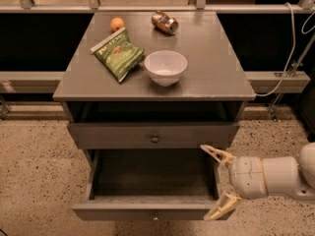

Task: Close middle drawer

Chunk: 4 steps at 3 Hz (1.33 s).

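The middle drawer (147, 211) is the low grey one pulled far out of the grey cabinet. Its deep boxy inside (152, 176) is bare, and its small knob shows at the bottom edge of the camera view. My gripper (204, 182) comes in from the right on a white arm. It is open, with one tan finger (215, 154) by the drawer's right wall and the other at the front right corner. It holds nothing. The drawer above, with a taller front and a dark knob (155, 138), is shut.
On the cabinet top (216, 58) lie a white bowl (166, 67), a green chip bag (119, 54), an orange (116, 23) and a tipped can (164, 22). A speckled floor (39, 181) surrounds the cabinet. A white cable (288, 68) hangs at the right.
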Available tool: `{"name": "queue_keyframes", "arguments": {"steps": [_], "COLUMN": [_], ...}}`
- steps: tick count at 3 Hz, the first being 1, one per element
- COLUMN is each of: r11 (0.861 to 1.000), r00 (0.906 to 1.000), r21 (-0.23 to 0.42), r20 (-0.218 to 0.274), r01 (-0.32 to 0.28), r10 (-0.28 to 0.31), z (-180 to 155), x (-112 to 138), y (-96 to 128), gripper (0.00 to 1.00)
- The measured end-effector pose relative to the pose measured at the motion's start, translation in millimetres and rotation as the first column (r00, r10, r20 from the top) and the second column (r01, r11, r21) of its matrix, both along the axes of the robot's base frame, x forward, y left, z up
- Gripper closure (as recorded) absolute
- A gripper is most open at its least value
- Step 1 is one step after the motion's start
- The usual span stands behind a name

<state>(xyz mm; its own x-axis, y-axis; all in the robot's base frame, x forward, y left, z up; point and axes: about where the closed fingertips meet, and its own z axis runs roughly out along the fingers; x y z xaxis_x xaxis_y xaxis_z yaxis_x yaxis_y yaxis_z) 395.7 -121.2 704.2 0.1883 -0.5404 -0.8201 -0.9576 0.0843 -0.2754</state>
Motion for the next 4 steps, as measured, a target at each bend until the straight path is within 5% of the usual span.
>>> {"name": "queue_keyframes", "arguments": {"steps": [1,3,4], "r11": [0.997,0.982,0.981], "r00": [0.9952,0.9846,0.9817], "r21": [-0.065,-0.137,-0.127], "r20": [-0.085,-0.100,-0.105], "r01": [0.043,0.129,0.145], "r10": [-0.048,-0.143,-0.159], "z": [-64.0,-146.5,-170.4], "x": [-2.7,-2.9,-4.5], "y": [2.8,1.8,5.2], "gripper": [0.00,0.00,0.15]}}
